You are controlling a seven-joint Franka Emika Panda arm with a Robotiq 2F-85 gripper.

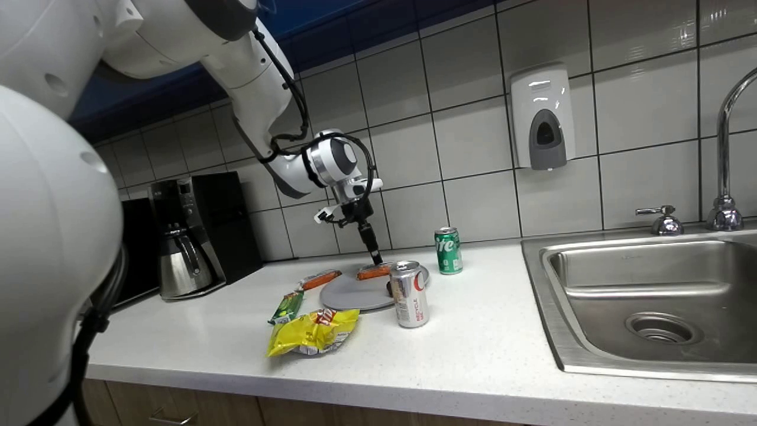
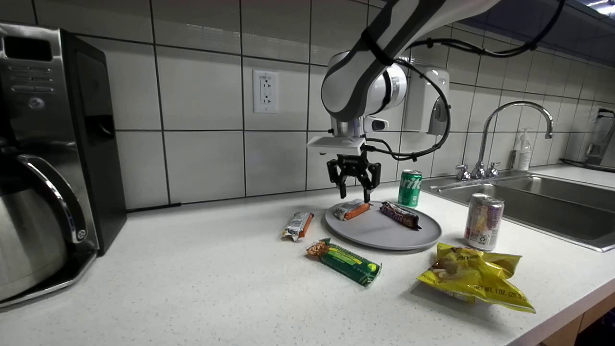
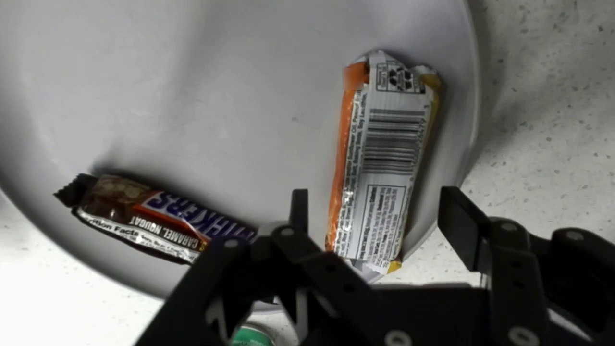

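Note:
My gripper is open and empty, pointing down over the grey plate. An orange and silver wrapped bar lies on the plate near its rim, between the two fingers in the wrist view. In an exterior view the fingertips are just above this bar; whether they touch it I cannot tell. A brown Snickers bar lies on the plate to the left in the wrist view, partly hidden by a finger. It also shows in an exterior view.
Beside the plate lie another orange and silver bar, a green wrapped bar and a yellow chip bag. A green can and a silver can stand upright nearby. A coffee maker and a sink flank the counter.

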